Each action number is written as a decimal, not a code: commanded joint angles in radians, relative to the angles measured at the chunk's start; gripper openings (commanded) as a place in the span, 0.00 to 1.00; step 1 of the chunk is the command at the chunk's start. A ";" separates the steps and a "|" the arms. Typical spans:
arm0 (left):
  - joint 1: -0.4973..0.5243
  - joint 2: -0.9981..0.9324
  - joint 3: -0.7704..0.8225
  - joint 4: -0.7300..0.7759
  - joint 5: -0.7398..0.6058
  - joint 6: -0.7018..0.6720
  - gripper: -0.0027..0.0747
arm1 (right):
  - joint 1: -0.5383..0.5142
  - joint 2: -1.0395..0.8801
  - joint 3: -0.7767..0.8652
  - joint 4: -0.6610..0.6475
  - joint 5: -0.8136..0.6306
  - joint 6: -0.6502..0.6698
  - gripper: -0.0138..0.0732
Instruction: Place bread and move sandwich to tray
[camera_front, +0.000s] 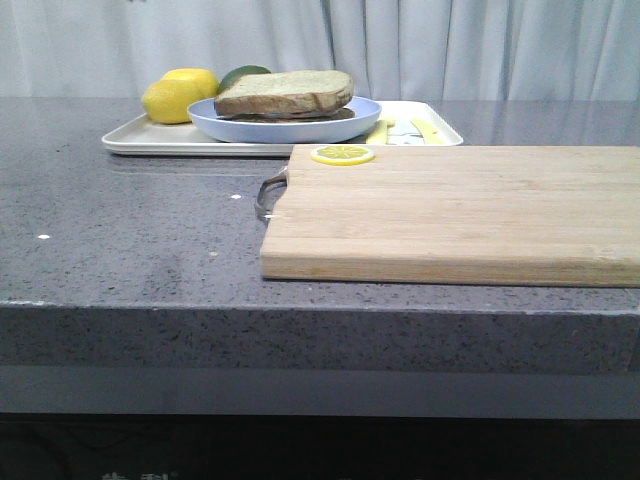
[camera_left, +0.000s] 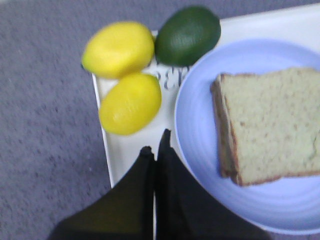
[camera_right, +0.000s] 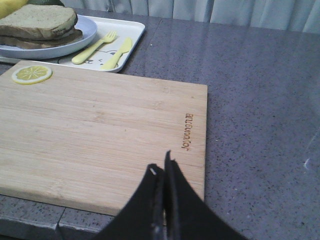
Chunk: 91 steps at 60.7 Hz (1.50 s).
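Sandwich (camera_front: 285, 96) of pale brown-crusted bread already rests on its round light-blue plate (camera_front: 285, 128) inside the wide white tray (camera_front: 160, 140), so both claws, left (camera_left: 156, 146) and right (camera_right: 161, 167), hang pressed together, empty.

one marking legible: a word burned in dark brown into the wooden cutting board (camera_right: 100, 130), near one short edge, running along that edge. letters appear to read "suncha" plus more, uncertain. the tray (camera_left: 167, 82) carries a faint dark print between the fruit and plate; blurred, not readable.
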 joint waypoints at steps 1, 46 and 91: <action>-0.002 -0.140 0.140 0.003 -0.009 -0.013 0.01 | 0.000 0.007 -0.024 0.005 -0.070 -0.009 0.07; 0.039 -0.913 1.117 0.045 -0.194 -0.047 0.01 | 0.000 0.007 -0.024 0.005 -0.070 -0.009 0.07; 0.142 -1.855 1.944 0.016 -0.725 -0.076 0.01 | 0.000 0.007 -0.024 0.005 -0.070 -0.009 0.07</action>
